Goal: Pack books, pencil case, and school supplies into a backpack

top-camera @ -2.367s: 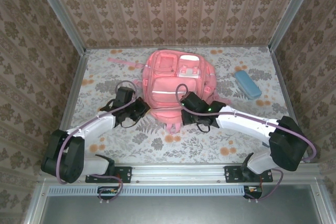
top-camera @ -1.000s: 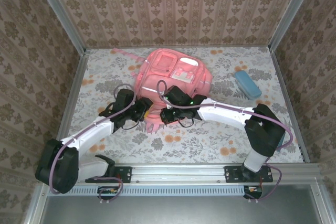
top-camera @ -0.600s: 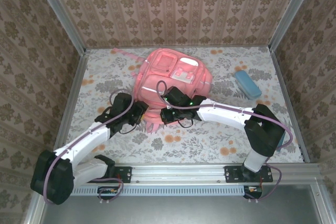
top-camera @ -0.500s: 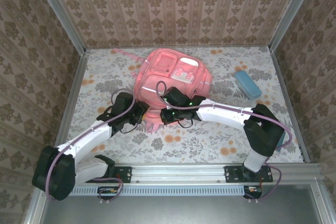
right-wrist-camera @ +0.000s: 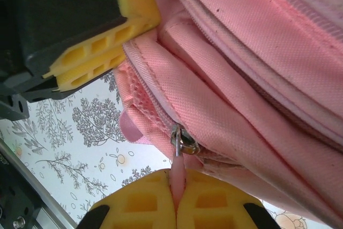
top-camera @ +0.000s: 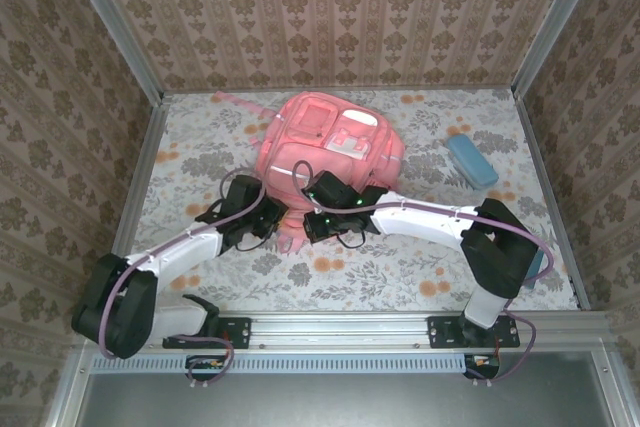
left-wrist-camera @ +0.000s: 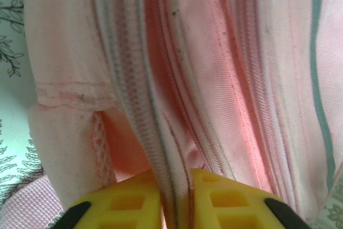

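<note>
- Writing on the backpack (top-camera: 325,152) is staying out of reach: the white patches on its front are carrying marks too small to read from the top view. The wrist views are giving plain pink weave, stitching and zip teeth.
- This pink backpack is lying front-up near the middle of the top view on the floral table (top-camera: 190,147), with a thin pink strap (top-camera: 235,102) trailing toward the upper left.
- The left gripper (top-camera: 272,219) is pressing at the bag's lower left edge. In the left wrist view its yellow fingers (left-wrist-camera: 128,205) are pinching shut on a fold of the pink fabric, with a zip track running up from between them.
- The right gripper (top-camera: 312,222) is sitting just beside the left one at the bag's lower edge. In the right wrist view its jaws are clamping closed on a pink zip tab (right-wrist-camera: 179,172), which is hanging from a small metal slider (right-wrist-camera: 182,140).
- In the upper left of that same view, a yellow finger of the left gripper is touching the bag's fabric.
- The pencil case (top-camera: 471,160), light blue, is lying slantwise on the table at the right of the top view, well apart from the bag and from both grippers.
- The right arm is crossing in front of the bag's lower right part, and purple cables are looping over both arms.
- Patterned wallpaper (top-camera: 330,17) is enclosing the table on three sides, and a metal rail (top-camera: 330,330) is running along the bottom.
</note>
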Controlling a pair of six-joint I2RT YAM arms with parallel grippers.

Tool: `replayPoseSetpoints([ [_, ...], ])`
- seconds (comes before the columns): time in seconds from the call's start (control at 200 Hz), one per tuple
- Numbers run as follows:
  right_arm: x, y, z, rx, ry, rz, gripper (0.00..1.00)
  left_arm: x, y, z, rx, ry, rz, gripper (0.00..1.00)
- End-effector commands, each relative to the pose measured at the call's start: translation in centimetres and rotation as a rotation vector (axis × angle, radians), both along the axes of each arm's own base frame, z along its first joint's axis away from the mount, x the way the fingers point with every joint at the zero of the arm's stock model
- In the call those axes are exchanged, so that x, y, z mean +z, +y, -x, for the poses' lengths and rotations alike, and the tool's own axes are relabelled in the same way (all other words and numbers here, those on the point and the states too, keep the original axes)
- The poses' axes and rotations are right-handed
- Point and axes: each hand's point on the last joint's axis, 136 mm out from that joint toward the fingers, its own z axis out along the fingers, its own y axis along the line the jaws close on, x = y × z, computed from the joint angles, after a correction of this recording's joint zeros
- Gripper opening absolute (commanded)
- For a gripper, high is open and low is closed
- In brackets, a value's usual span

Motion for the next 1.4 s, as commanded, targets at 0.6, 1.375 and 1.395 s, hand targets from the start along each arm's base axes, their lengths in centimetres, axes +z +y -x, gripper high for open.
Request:
replayPoseSetpoints([
  [0.6,2.9,-1.0,1.2,-0.093,-0.111,0.115,0.0,2.9,-1.2,-2.1,0.018,-0.114,0.003,0.0],
  [1.375,0.3,-11.2,-1.4,-0.367,-0.004,0.205,0.0,3.5,1.3,-1.8,0.054,-0.139,-0.057,0.0],
  [1.395,0.3,-11.6,-1.5,-0.373,-0.011,0.214,0.0,3.6,1.4,-1.8,0.056,-0.142,-0.058,0.0],
])
